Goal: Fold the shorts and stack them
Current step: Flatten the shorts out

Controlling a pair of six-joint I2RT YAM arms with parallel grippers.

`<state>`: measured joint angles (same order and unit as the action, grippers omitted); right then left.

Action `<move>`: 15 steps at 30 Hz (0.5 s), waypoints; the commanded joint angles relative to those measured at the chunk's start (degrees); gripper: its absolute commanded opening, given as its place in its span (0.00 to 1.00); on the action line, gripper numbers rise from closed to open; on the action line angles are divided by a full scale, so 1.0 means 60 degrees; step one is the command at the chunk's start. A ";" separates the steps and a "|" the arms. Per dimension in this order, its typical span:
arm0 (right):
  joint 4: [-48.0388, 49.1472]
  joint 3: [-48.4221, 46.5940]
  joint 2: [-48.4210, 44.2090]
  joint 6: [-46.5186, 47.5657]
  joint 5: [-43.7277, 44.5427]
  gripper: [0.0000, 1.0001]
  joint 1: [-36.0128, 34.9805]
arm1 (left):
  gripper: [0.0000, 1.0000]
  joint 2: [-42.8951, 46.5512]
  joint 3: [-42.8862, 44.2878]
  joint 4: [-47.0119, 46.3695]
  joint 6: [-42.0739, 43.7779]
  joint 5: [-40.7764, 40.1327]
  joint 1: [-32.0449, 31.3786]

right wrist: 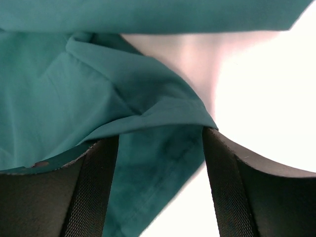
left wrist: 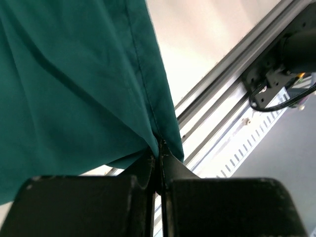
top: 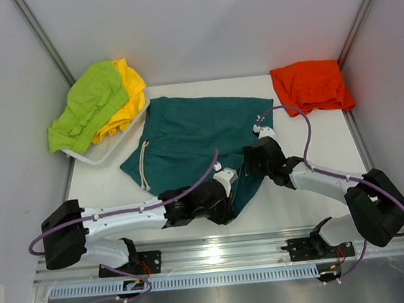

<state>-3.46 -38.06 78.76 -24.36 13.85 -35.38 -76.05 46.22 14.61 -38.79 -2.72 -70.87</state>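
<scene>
The teal shorts (top: pixel 185 131) are smooth matt cloth, the table (top: pixel 331 141) smooth white, the rail (top: pixel 219 247) bright metal.

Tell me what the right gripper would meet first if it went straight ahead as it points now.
The teal shorts: a fold of them lies just ahead of the open right gripper, probably very close, though depth is unclear.

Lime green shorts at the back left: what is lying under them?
Under the lime green shorts lie yellow shorts, showing at one edge, and both rest in a white tray. Whether more lies below is covered.
</scene>
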 commanded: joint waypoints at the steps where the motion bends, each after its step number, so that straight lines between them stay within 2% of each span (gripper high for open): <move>1: -0.0959 -0.0322 -0.0732 0.0602 0.0122 0.71 0.0109 | 0.00 -0.0141 0.0046 -0.1335 -0.0347 0.0380 -0.0155; 5: -0.1646 -0.0262 -0.1260 0.0866 -0.0357 0.71 0.0549 | 0.00 -0.0915 0.0280 -0.1687 -0.0391 0.0380 -0.0477; 10: -0.2396 -0.0234 -0.1817 0.0589 0.0196 0.71 0.0651 | 0.00 -0.1445 -0.0012 -0.2376 -0.0596 0.1010 -0.0566; 15: -0.2324 0.0220 -0.2535 -0.0083 -0.0972 0.75 0.1470 | 0.02 -0.1928 0.0250 -0.2713 -0.0538 0.1039 -0.0989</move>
<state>-16.38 -37.69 66.08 -21.98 11.53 -29.28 -86.32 46.17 3.11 -40.99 1.74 -74.76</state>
